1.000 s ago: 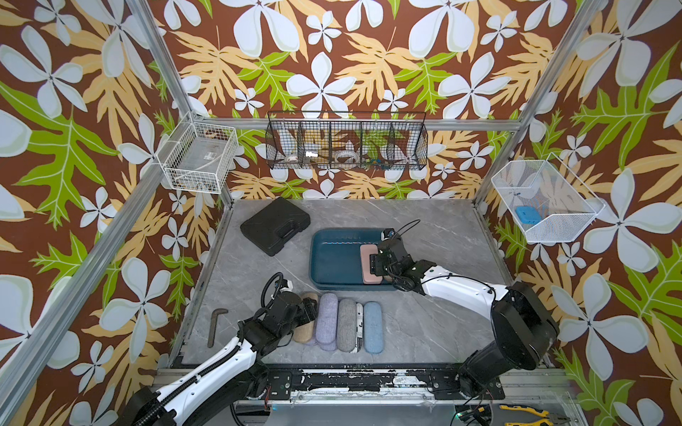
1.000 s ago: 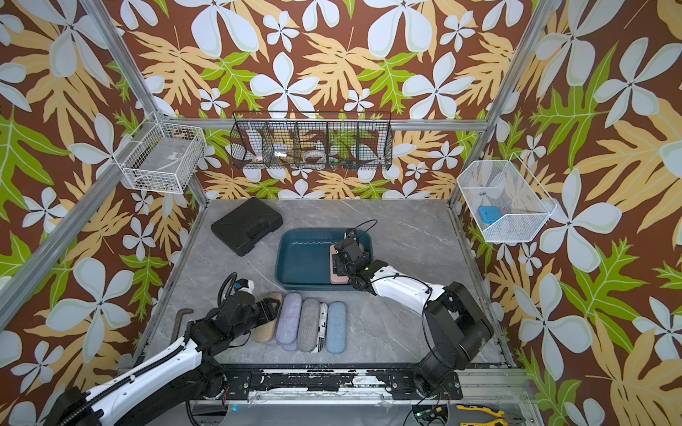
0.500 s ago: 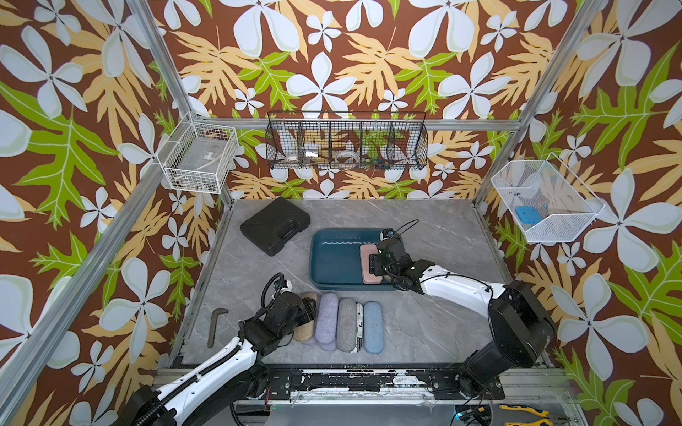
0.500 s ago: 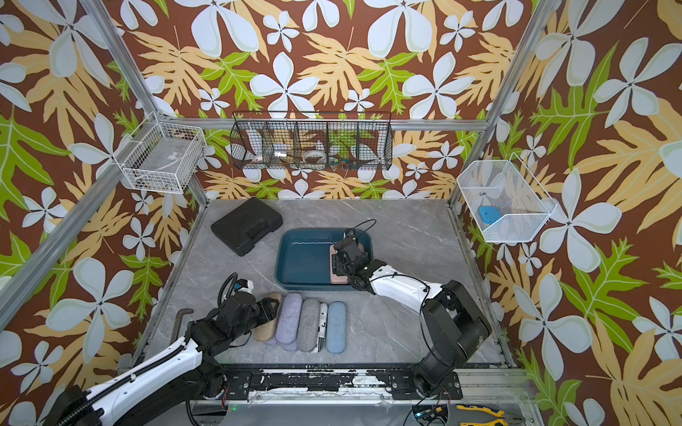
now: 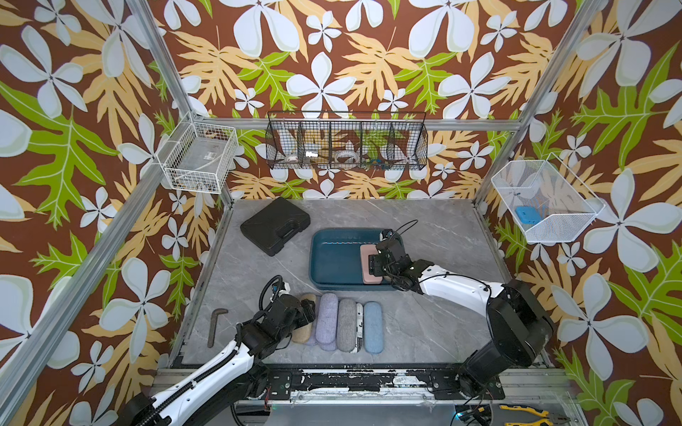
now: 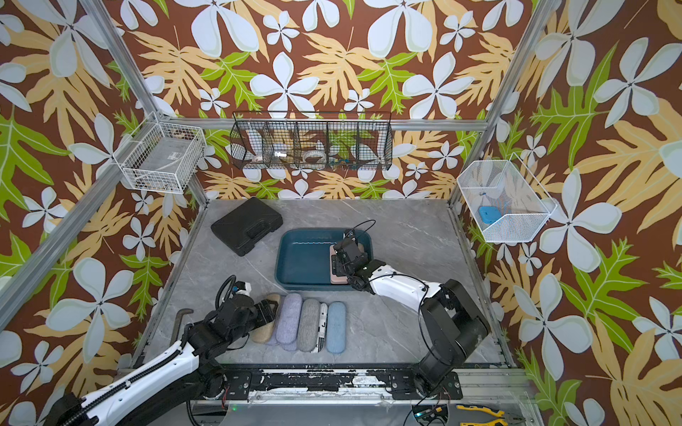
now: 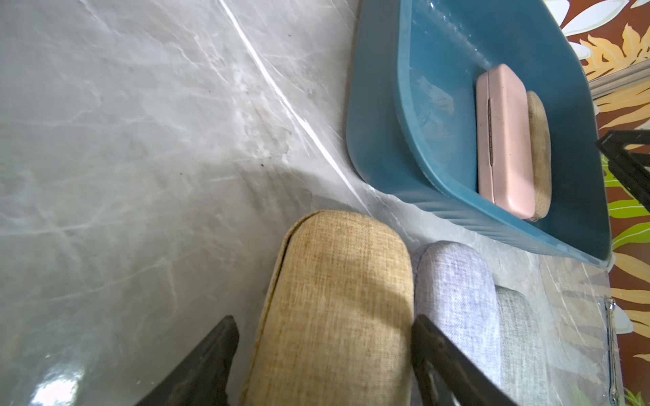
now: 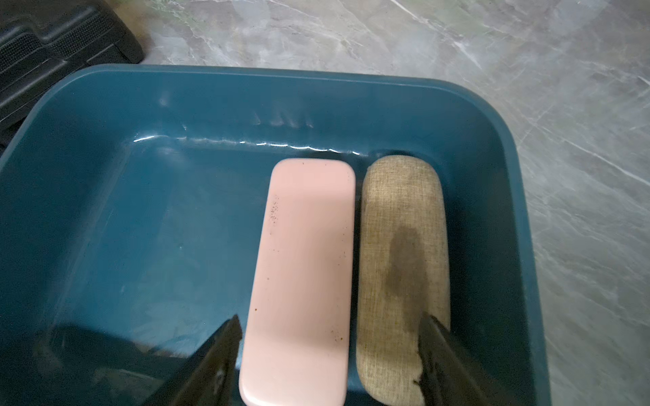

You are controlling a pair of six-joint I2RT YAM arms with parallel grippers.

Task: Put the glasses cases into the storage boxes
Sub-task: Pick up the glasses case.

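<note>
A row of glasses cases lies near the table's front: tan (image 5: 303,332), lavender (image 5: 326,317), grey (image 5: 347,321), newspaper print (image 5: 359,326) and light blue (image 5: 372,326). My left gripper (image 7: 323,351) is open and straddles the tan case (image 7: 337,298). One finger touches it and the other stands a little off. The teal storage box (image 5: 332,233) holds a pink case (image 8: 306,263) and a tan case (image 8: 404,228) side by side. Above them hangs my right gripper (image 8: 330,351), open, one finger beside the pink case and the other over the tan one.
A black moulded case (image 5: 275,225) lies left of the storage box. A bent metal key (image 5: 214,326) rests at the front left. Wire baskets hang on the walls: white (image 5: 199,162), black (image 5: 347,142) and white (image 5: 542,201).
Both arms stay where they were; the left jaws look slightly wider round the tan case.
</note>
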